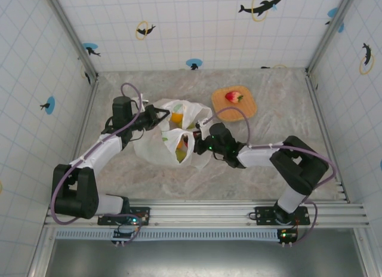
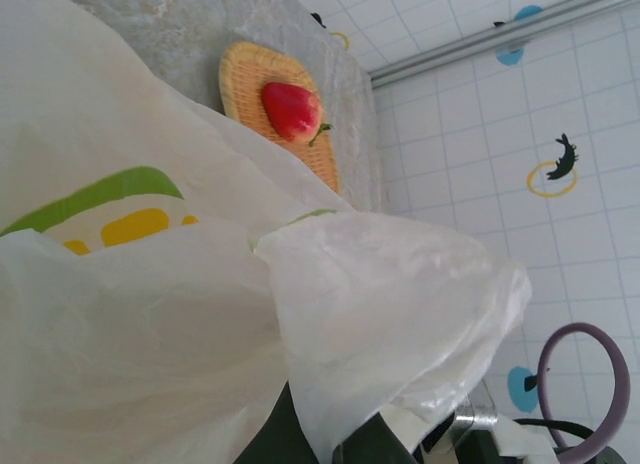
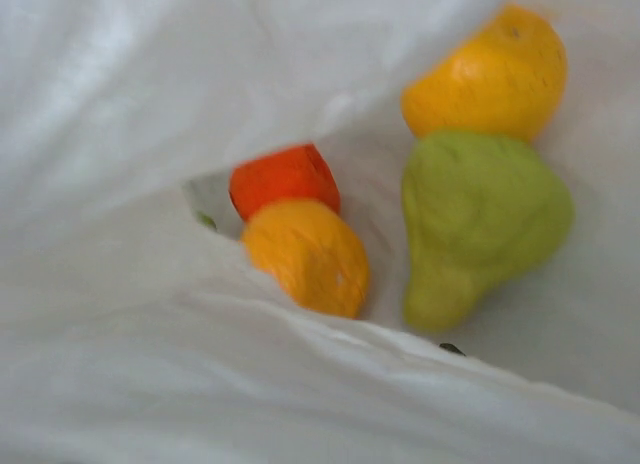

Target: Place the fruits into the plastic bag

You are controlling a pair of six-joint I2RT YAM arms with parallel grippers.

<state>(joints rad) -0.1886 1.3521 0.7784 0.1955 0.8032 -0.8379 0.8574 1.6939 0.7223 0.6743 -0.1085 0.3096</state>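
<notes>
Centre of table: plastic bag, white and crinkled, with green-yellow print on its film. It lies slumped, with gaps in its top. Some of the fruits show yellow and orange through those gaps in the top view.

Left gripper is at the bag's far-left rim, fingers against the film. They are shut, but I cannot tell whether they pinch it. Right gripper is at the bag's right rim, its tip buried in the folds, so its grip cannot be told either.

Right wrist view, inside the bag, somewhat blurred: four pieces rest on white film. Green pear lies on the right of the frame, narrow end toward the bottom edge, touching an orange above it. To the left, a yellow-orange fruit touches a red-orange piece that sits partly behind it. Bare film separates the two pairs.

Woven tray, orange-tan, sits on the table to the right of the bag and a little farther back, apart from both grippers. One red fruit with a green stem lies on it, outside the bag. Left wrist view shows the same tray and red fruit beyond a raised fold of bag film.
</notes>
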